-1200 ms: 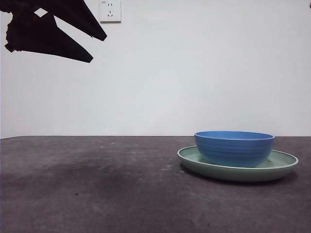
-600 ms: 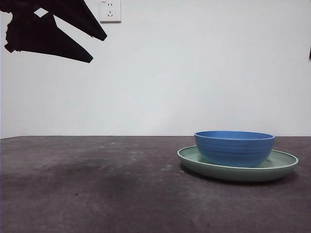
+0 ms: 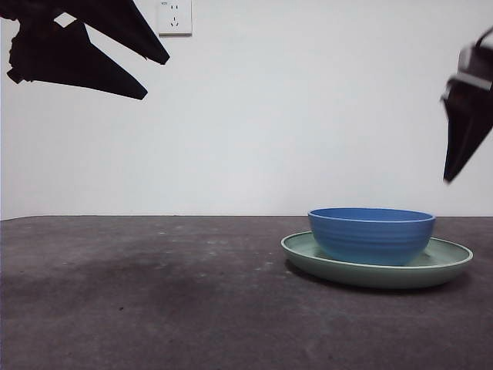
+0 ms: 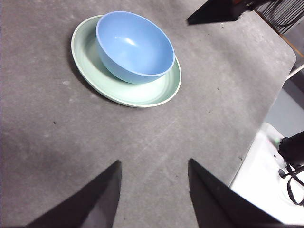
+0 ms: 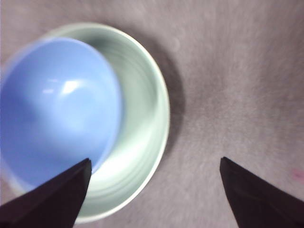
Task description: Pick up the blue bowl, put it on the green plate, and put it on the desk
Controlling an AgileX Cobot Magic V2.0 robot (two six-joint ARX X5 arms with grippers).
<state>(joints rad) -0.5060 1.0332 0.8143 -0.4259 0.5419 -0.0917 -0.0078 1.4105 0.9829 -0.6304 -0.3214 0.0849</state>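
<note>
We see the bowl (image 3: 372, 235) seated in the plate (image 3: 377, 264) at right on the desk (image 3: 154, 301), the right gripper (image 3: 462, 131) above it spread wide for a regrasp, the left gripper (image 4: 153, 190) parked open, empty.

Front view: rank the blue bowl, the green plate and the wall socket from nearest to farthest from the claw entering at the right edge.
Measured from the right claw, high at the right edge:
1. Blue bowl, below it and a little inward, sitting on the plate.
2. Green plate, under the bowl; its rim nearly ties with the bowl, too close to call firmly.
3. Wall socket, far across near the top left, clearly farthest.
</note>
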